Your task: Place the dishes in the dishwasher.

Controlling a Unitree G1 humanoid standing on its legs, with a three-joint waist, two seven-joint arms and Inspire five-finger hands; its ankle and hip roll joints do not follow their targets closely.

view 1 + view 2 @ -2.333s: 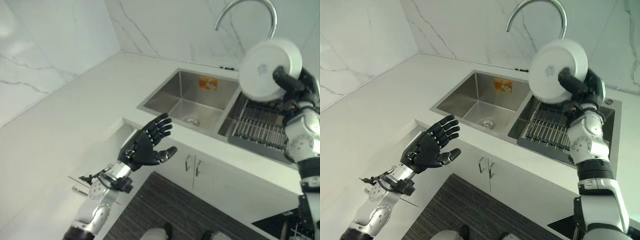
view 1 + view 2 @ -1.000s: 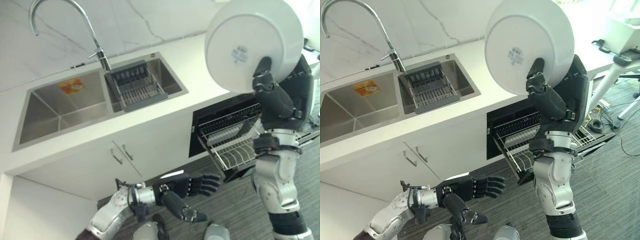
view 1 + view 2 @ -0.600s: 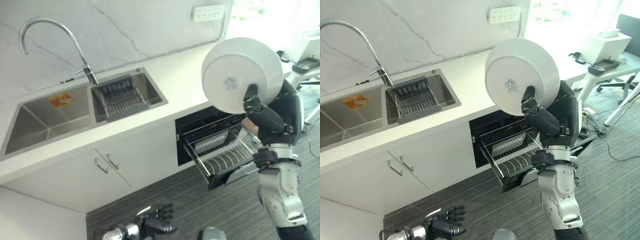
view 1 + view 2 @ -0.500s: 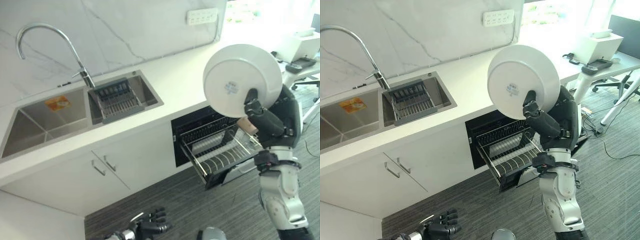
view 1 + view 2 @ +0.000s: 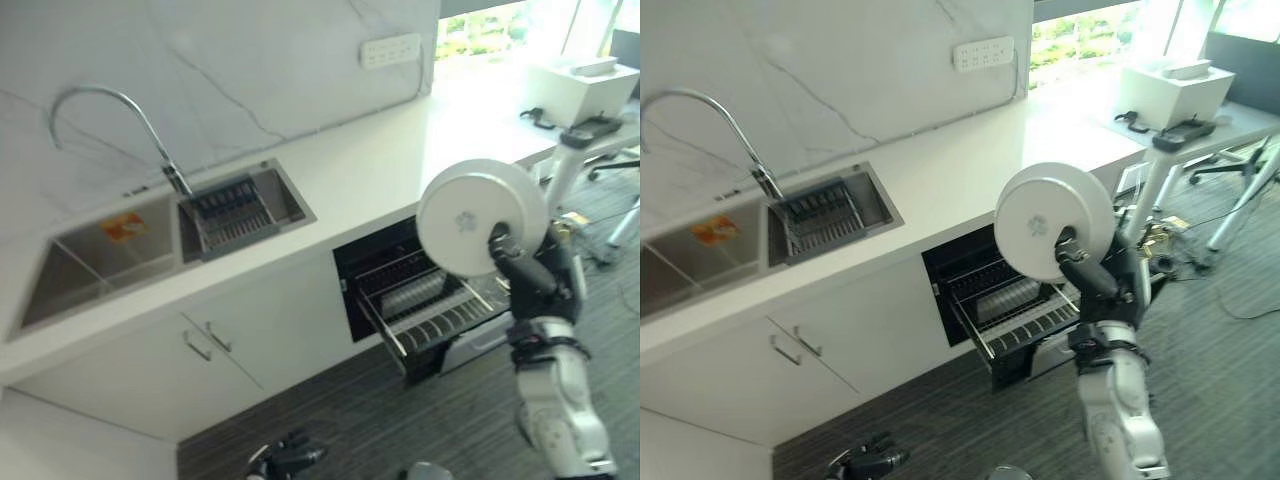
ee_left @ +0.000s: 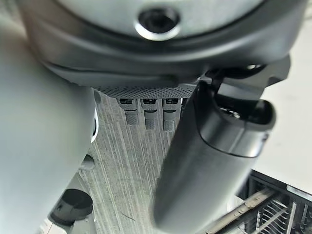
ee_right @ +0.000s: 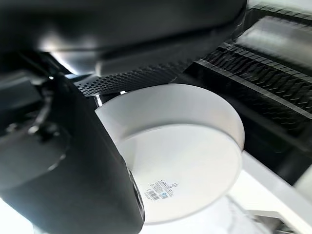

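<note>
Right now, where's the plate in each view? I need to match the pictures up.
Left eye view: plate right of centre, held up in the right hand, above the pulled-out rack.
Right eye view: plate near centre, over the same rack.
Right wrist view: plate at centre, underside facing the camera.
Left wrist view: not in it.
Shared landmark: the rack.

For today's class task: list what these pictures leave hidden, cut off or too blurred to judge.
- Inside of the white bowl: the eye views show its underside.
- Right hand fingers: behind the bowl; the thumb shows on its base.
- Dishwasher interior: dark behind the pulled-out rack, which the bowl partly covers.
- Left hand: small, cut by the bottom edge; in its wrist view the thumb blocks one of the fingers.
</note>
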